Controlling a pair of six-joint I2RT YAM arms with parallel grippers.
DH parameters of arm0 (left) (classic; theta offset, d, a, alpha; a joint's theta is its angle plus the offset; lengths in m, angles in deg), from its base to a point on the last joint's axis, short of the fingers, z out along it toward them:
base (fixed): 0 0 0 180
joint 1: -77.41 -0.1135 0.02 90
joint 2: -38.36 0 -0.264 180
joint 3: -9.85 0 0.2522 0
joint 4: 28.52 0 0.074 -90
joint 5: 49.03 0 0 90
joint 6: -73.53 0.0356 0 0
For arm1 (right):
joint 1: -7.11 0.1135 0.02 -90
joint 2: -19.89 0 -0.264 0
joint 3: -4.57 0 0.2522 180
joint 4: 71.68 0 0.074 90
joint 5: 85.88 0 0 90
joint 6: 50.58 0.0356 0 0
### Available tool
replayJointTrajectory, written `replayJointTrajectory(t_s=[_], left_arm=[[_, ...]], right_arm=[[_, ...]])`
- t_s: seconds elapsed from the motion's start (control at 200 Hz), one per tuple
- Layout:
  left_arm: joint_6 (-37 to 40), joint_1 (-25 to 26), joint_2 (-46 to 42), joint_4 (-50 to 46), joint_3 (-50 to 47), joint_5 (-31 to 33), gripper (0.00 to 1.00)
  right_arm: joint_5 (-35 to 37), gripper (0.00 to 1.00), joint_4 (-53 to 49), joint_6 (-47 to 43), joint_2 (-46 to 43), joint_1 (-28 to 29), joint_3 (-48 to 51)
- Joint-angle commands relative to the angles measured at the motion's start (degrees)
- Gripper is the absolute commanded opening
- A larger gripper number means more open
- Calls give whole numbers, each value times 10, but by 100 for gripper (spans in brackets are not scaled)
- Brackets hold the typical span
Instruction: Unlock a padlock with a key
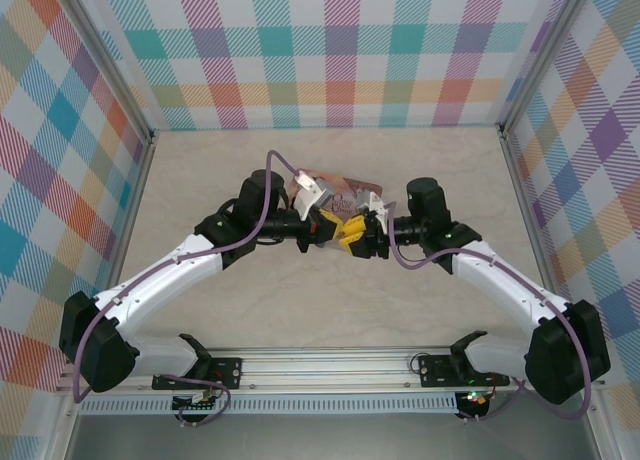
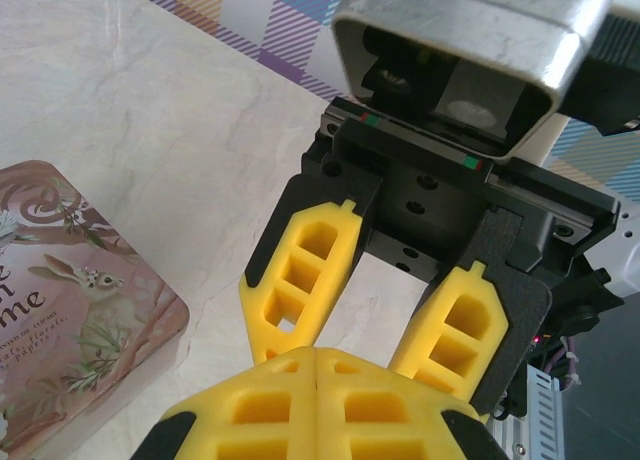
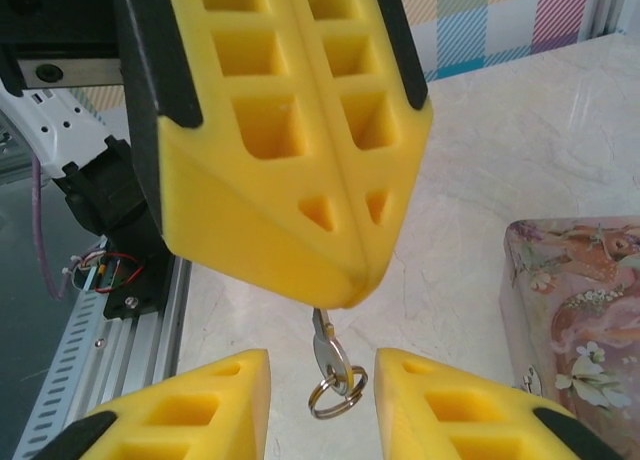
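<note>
At mid-table, left gripper (image 3: 345, 290): pinched tight on the key (image 3: 325, 350), ring dangling below.
Key: hangs between the right gripper (image 3: 320, 400) fingers, touching neither.
Right gripper: partly open. I'd close squarely on the bow and leave the blade free.

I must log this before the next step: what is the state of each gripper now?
Left gripper: closed on the key, which hangs below its fingertips.
Right gripper: open, holding nothing.
</note>
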Motion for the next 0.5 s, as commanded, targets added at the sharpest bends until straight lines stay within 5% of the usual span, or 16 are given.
replayJointTrajectory(t_s=[0.0,0.435,0.495], left_arm=[[8,9,-12,20,-9,-13,0],[4,8,-15,21,-11,5,0],[-1,7,-20,23,-11,20,18]], right_arm=[[-24,30,17,6,-6,1,-9],[-15,4,4,9,-1,2,-15],[0,4,-6,9,-2,1,-16]])
